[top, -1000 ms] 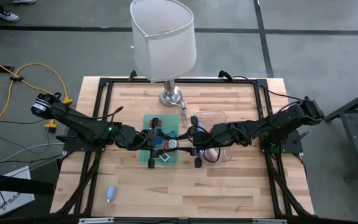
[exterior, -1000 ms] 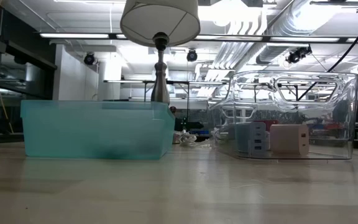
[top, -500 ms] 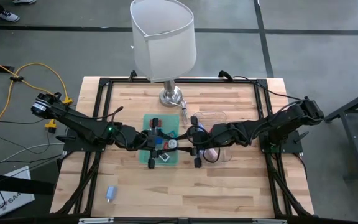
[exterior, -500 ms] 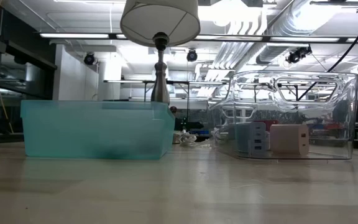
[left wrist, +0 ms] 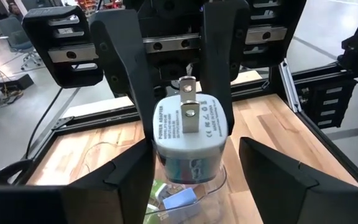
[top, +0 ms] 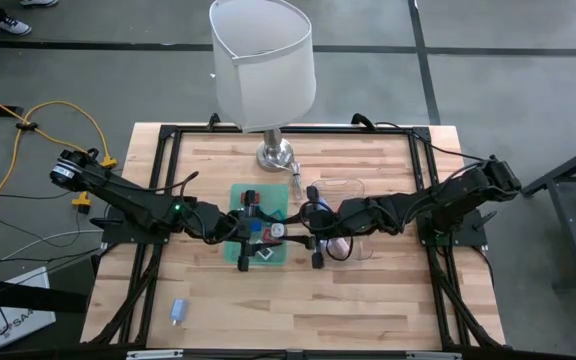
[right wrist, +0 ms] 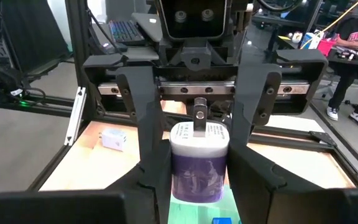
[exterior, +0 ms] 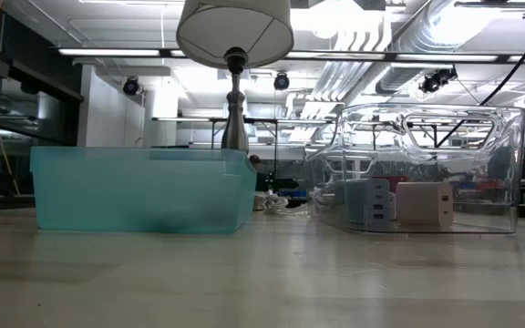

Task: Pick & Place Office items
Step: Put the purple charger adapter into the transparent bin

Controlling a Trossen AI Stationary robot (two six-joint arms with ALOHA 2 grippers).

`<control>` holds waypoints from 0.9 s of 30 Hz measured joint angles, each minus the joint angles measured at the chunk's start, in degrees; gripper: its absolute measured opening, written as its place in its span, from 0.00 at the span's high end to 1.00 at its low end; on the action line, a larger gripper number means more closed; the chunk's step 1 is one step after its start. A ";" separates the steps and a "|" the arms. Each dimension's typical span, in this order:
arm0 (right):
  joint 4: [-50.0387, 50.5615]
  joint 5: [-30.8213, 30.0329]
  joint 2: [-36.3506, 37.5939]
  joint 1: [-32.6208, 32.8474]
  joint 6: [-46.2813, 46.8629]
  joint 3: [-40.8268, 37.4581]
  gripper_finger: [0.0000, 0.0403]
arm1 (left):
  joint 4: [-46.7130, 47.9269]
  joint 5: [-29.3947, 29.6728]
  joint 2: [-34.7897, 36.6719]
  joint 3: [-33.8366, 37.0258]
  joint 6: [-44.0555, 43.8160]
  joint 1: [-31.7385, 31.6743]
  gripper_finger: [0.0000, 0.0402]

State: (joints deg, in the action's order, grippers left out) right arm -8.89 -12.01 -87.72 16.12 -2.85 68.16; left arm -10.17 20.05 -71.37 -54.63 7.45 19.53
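A white charger with a bluish lower body and two metal prongs hangs in mid-air between my two grippers, above the right part of the green tray. My right gripper comes from the table's right and is shut on it. My left gripper faces it from the table's left and is open, its fingers on either side of the charger; a gap shows at one finger. More office items lie in the green tray. My right gripper pinches the charger's body by two opposite sides between its two fingers. The fingers reach in nearly level from the table's right. The charger is lifted clear of both trays, with its prongs pointing up.
A lamp stands at the far middle, its base just beyond the trays. The clear tray holds two chargers. A light blue item lies alone near the front left. A black frame borders the wooden table.
My left gripper has opened around the charger and let go of it. Both arms have stayed in place, and the charger hangs where it was, in my right gripper.
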 joint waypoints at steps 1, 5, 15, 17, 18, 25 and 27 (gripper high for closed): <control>0.08 0.00 0.00 0.00 0.00 0.00 0.70 | 0.00 0.00 0.00 0.00 -0.17 0.00 0.44; 0.62 0.03 0.00 0.00 0.02 0.00 0.71 | 0.00 0.02 0.00 0.00 -0.52 0.00 0.43; 4.83 -1.43 -0.07 0.13 1.77 -0.09 0.71 | -1.24 1.59 0.07 0.00 -0.22 -0.02 0.43; 6.04 -2.12 -0.15 0.15 2.31 -0.09 0.71 | -1.27 1.77 0.11 -0.05 -0.39 -0.04 0.43; 6.42 -2.44 -0.15 0.15 2.82 -0.11 0.71 | -1.26 1.77 0.11 -0.07 -0.38 -0.04 0.43; 7.59 -2.91 -0.13 0.51 3.42 -0.11 0.71 | -0.83 1.70 0.11 -0.07 -0.49 -0.04 0.43; 8.49 -3.12 -0.11 0.68 4.64 -0.09 0.71 | -0.81 1.54 0.11 -0.07 -0.57 -0.04 0.43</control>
State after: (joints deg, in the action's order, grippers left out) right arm -0.40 -15.13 -87.83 16.80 1.79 68.07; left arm -10.98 21.60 -71.26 -54.70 6.87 19.49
